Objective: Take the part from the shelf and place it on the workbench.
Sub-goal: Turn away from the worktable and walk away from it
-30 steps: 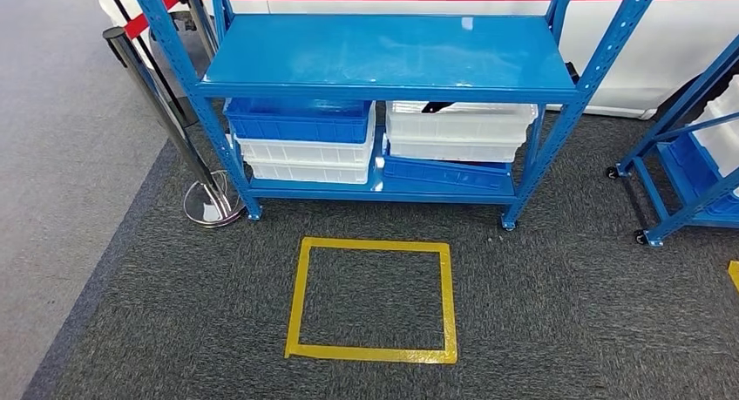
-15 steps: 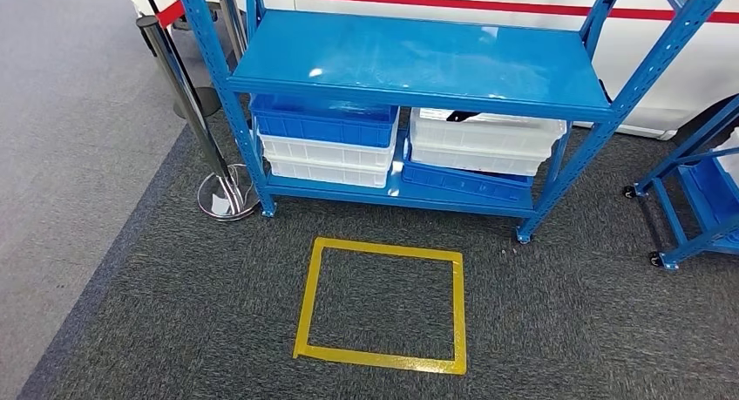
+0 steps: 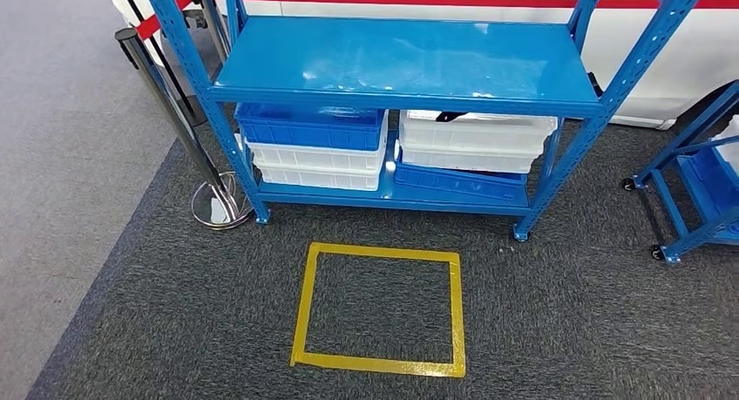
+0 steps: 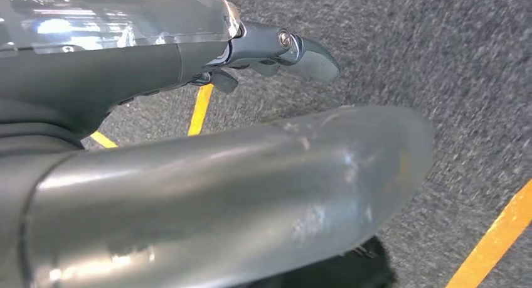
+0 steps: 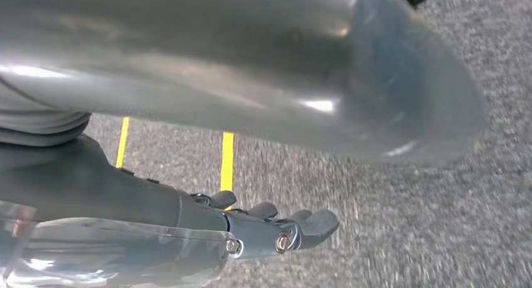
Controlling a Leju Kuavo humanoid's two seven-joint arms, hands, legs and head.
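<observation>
While both hands (image 4: 276,49) (image 5: 276,228) hang over carpet, fingers loosely apart and holding nothing, bins (image 3: 475,138) sit on the shelf (image 3: 401,60)

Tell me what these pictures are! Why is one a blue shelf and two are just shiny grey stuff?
They come from three cameras on a walking robot with two arms. The head view looks forward and down from high on its body. There you see a blue shelf with blue and white bins stacked under its top board. Something dark pokes out of the right white bin, too small to tell what it is. On the carpet in front is a square of yellow tape, and a silver post stands beside the shelf.

The other two cameras sit at the robot's wrists. Its arms hang down, so they look at the carpet and the yellow tape. The left hand and the right hand hold nothing. The big shiny grey shapes are parts of the robot itself.
</observation>
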